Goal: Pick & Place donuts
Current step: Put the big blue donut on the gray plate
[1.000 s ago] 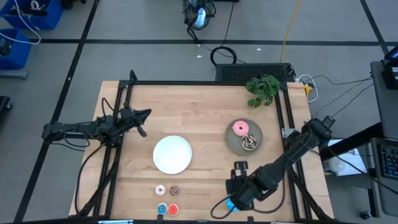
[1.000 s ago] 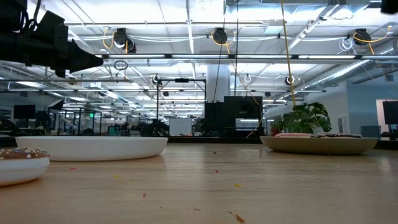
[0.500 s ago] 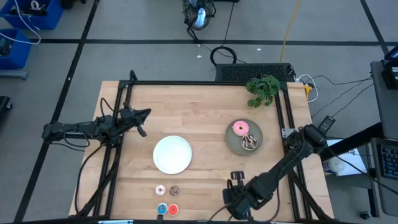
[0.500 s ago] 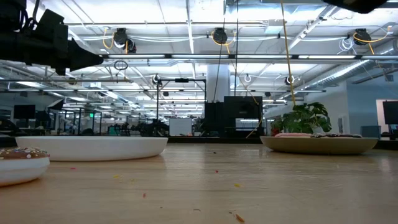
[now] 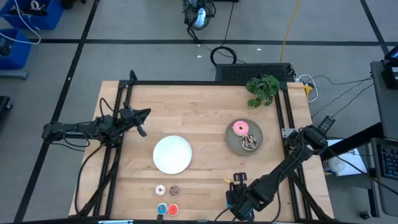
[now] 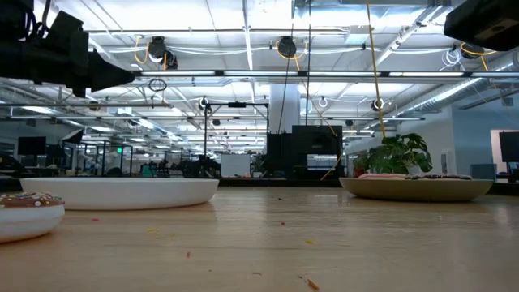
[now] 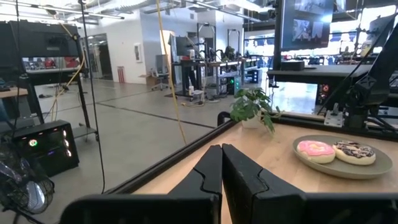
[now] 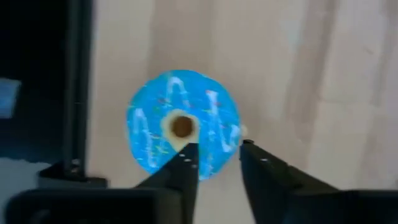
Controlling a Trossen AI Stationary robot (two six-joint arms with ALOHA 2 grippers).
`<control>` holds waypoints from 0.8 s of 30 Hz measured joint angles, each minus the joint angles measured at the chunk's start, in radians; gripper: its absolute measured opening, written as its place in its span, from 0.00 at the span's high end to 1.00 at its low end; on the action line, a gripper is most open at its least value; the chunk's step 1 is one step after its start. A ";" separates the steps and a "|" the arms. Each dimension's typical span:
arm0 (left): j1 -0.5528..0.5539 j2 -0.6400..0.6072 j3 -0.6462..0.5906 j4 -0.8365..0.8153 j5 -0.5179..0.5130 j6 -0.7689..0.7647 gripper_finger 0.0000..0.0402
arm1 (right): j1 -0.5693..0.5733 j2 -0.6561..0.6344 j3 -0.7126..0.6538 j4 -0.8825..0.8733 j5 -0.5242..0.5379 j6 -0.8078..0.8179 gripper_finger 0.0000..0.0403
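Jaws of left gripper (image 7: 221,163) pressed together, empty, parked at table's left edge. Our right gripper (image 8: 214,155) hangs parted above blue donut (image 8: 182,120) at front edge. Pink donut (image 5: 240,129) sits on grey plate (image 5: 234,142). We judge: reach step; next, descend, straddle rim, close.

You face an open workshop: grey floor (image 5: 155,56) taped in dark lines, ceiling strip lights (image 6: 243,36), desks, a blue bin (image 5: 12,53) beyond the table's far-left corner.
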 joint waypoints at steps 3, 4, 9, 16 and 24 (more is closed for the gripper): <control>0.000 0.000 0.000 0.006 0.000 0.000 0.96 | -0.008 0.000 -0.002 0.027 -0.003 -0.004 0.59; 0.000 0.000 0.000 0.006 0.000 0.000 0.96 | -0.013 0.000 -0.002 0.024 -0.002 0.004 0.56; 0.000 0.000 0.000 0.003 0.000 -0.009 0.96 | -0.033 0.000 -0.010 0.000 -0.001 0.054 0.44; 0.000 0.000 0.000 0.003 0.000 -0.010 0.96 | -0.039 0.000 -0.068 0.086 -0.037 0.060 0.42; 0.000 0.000 0.000 0.005 0.000 -0.013 0.96 | -0.039 0.000 -0.120 0.158 -0.106 0.054 0.42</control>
